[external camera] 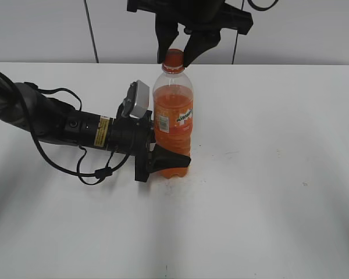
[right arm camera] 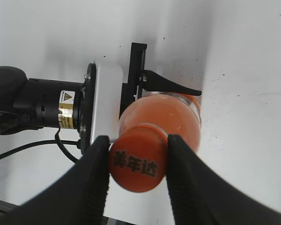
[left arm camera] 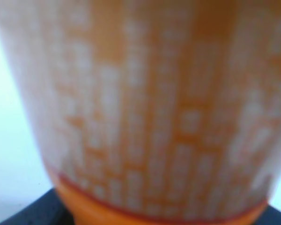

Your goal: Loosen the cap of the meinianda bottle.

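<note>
Left arm: lies low along the table (external camera: 279,221), reaching in from the left of the meinianda bottle (external camera: 173,125) so its grip sits low on the bottle's body.
Left gripper (external camera: 163,160): jaws clamped around the bottle's lower part, one dark finger wrapping the front just above the base; judged a bracing hold, so the bottle cannot spin when the cap is turned. The left wrist view is filled by the blurred label, which fits a very close grip.
Meinianda bottle: upright on the table, near the middle, orange drink up to the shoulder, label facing the front.
Cap (right arm camera: 138,164): on the neck, at the bottle's top, dark characters showing on its face.
Right gripper (right arm camera: 136,161): comes down from above the bottle, jaws narrowed to the cap's width, a ribbed pad against each side of it; placed to twist.
Step, as judged: cap gripped, loosening turn about to come or under way.
</note>
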Tool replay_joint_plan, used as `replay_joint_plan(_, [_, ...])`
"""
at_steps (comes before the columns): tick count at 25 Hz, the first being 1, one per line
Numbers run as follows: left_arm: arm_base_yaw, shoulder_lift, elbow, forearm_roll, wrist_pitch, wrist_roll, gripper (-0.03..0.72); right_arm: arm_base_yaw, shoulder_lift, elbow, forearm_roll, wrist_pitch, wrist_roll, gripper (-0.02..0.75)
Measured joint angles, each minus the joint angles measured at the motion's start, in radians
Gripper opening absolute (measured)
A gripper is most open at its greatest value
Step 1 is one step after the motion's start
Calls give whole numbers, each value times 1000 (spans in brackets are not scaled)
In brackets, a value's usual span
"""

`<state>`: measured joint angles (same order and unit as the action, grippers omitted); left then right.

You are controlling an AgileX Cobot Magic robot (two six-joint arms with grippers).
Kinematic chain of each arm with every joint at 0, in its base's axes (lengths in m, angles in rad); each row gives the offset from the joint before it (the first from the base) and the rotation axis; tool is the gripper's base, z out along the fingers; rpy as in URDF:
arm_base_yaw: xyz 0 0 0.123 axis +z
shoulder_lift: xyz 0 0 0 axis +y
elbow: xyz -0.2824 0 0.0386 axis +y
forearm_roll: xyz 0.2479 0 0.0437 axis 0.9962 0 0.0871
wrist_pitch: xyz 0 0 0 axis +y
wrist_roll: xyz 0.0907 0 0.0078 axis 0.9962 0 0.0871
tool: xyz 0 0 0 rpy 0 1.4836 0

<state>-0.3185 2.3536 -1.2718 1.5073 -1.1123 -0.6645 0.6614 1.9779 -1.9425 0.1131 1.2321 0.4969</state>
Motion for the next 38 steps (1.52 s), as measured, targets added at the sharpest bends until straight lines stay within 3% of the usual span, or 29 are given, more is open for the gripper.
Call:
replay_joint_plan(5, [0,0,0,0,1,-1,400,0,0,0,0,0,-77,281])
replay_joint_plan(8, [0,0,0,0,0,-1,400,0,0,0,2,-1,-238,281])
replay_joint_plan(28, [0,0,0,5,-1,7,400,0,0,-3,13,6,-1682,272])
replay_joint_plan(38, [2,0,0,12,-7,15,400,-2,-1,-3,65,9,-2217,273])
